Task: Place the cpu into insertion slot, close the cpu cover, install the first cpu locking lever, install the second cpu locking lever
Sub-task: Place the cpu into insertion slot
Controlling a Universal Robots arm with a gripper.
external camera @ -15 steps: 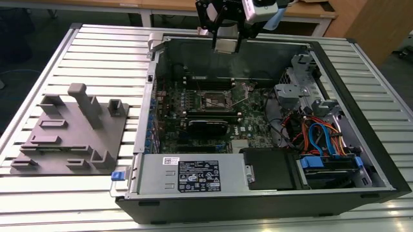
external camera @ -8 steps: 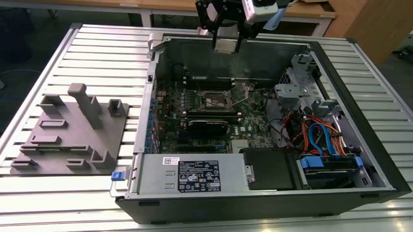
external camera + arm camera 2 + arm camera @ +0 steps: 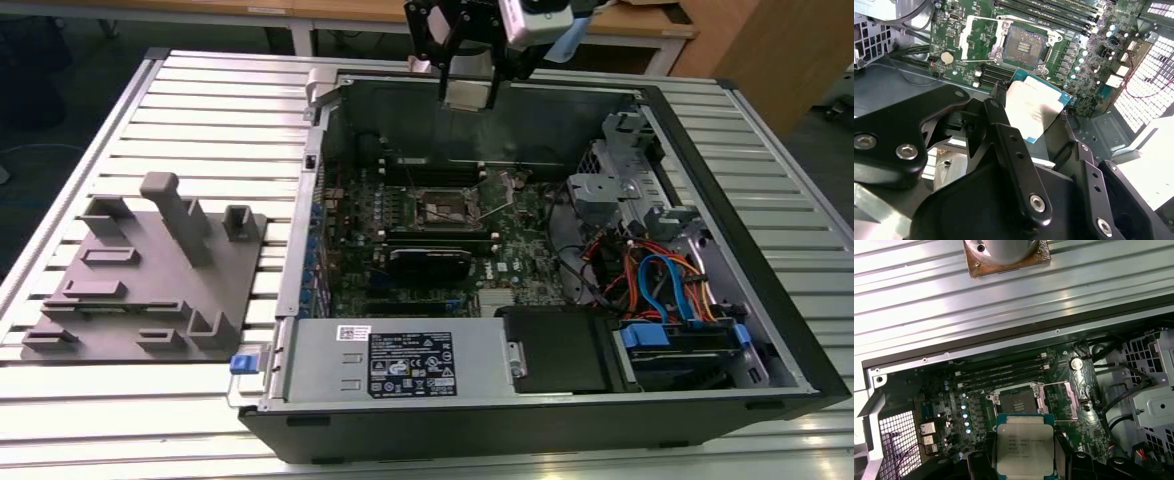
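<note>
The gripper (image 3: 469, 90) hung high above the slot (image 3: 451, 208), over the far wall of the open case (image 3: 754, 300). Its fingers (image 3: 999, 120) were drawn in narrow on the cpu (image 3: 467, 97), pinching it by two opposite edges. In both wrist views the cpu (image 3: 1036, 105) (image 3: 1025, 450) showed its pale metal top, level and square-on in the first but slanted in the second, with the slot (image 3: 1024, 45) (image 3: 1016, 400) beyond it and well apart from it. The slot was uncovered, its dark centre and fine contacts bare inside the black rim. The cover (image 3: 1081, 385) was swung back off the slot and lay just beside it, on the side toward the exterior view's right. A thin lever (image 3: 503, 192) stood raised on that same side of the slot. The green board (image 3: 521, 270) carried the slot near its middle. A black card (image 3: 427, 262) lay just on the near side of the slot, and the grey box (image 3: 387, 362) sat farther out the same way. Well off to the exterior view's left of the slot, outside the case, a grey fixture (image 3: 147, 270) rested on the ribbed table (image 3: 134, 420).
</note>
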